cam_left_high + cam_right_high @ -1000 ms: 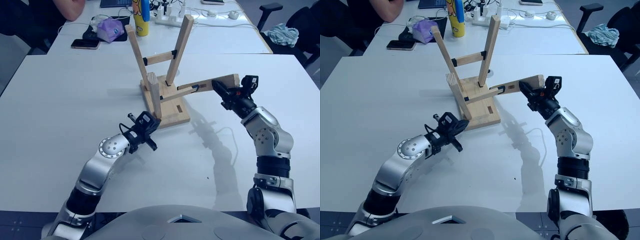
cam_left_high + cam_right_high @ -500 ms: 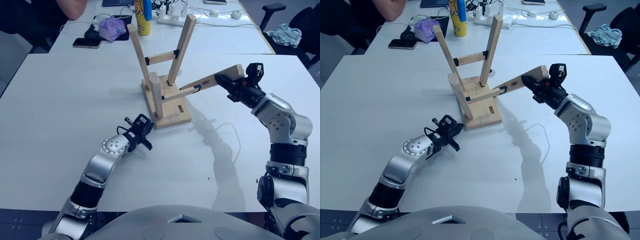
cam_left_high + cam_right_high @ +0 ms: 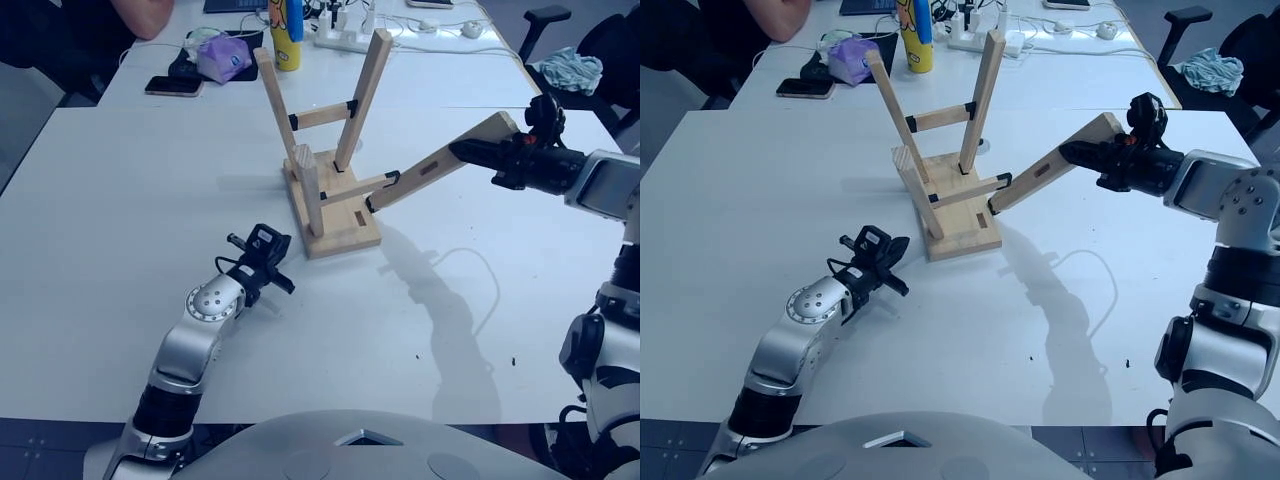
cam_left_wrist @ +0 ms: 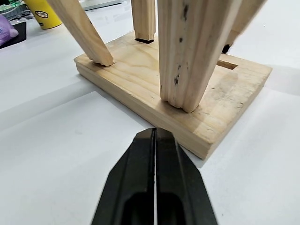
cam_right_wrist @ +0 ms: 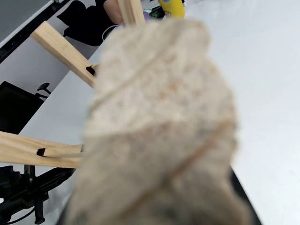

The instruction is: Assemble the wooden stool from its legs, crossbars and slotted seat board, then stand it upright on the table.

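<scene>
Looking down on the stool [image 3: 363, 90] turned upside down near the middle of the table [image 3: 120, 200], with the seat [image 3: 345, 230] lying flat and three legs pointing up. Seeing two far legs leaning slightly apart, joined by a crossbar [image 3: 322, 116], and a near leg [image 3: 310, 190] standing almost upright. Pinching the fourth leg [image 3: 425, 172] just below its upper end with the right gripper [image 3: 470, 152], fingers clamped on the wood. Running that leg's long axis on a slant, from low at the seat's right edge up and out toward the robot's right, with a second crossbar [image 3: 357, 187] from the near leg ending loose beside it. Finding a slot [image 3: 358, 216] lying open just beside the slanted leg's lower end, and failing to tell whether that end is touching the seat.

Holding the left gripper [image 4: 154, 136] a little above the table near the seat's front corner, apart from it, fingers pressed together on nothing. Getting that closed seam plainly from the left wrist, along with the seat's near edge and the near leg's base; from the head views, finding those fingers too small to judge. Getting from the right wrist a blurred leg end close up, hiding the gripper beneath it, with other legs behind. Catching a yellow bottle [image 3: 285, 25], cut off at the top edge, on the far table near a phone [image 3: 175, 87].
</scene>
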Action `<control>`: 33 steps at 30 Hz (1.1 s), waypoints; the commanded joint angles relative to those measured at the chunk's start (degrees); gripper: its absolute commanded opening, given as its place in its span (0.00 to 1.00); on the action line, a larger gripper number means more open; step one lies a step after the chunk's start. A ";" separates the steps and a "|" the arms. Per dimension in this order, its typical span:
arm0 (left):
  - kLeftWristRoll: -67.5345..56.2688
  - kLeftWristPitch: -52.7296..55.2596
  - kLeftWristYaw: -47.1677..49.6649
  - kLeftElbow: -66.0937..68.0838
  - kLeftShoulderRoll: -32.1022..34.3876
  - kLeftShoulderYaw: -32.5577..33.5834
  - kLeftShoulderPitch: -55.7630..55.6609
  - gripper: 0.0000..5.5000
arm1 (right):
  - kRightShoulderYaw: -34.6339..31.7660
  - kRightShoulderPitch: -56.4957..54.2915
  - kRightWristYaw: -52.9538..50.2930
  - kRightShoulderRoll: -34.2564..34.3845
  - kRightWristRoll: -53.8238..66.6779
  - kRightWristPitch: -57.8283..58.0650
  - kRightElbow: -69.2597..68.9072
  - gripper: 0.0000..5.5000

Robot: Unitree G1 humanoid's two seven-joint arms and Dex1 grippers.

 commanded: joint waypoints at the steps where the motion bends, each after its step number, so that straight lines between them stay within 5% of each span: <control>1: 0.22 -0.61 1.11 -0.68 -1.00 0.44 0.89 0.00 | -0.25 -2.96 -0.72 0.51 0.22 5.41 2.51 0.19; 17: 1.03 -1.89 3.88 0.58 -2.78 1.62 1.87 0.00 | 5.78 -13.79 2.50 -1.23 -5.42 5.10 10.73 0.19; 33: 0.89 -2.98 4.06 1.85 -4.27 1.71 1.54 0.00 | -4.04 -9.55 -4.17 6.16 -4.62 16.13 6.14 0.19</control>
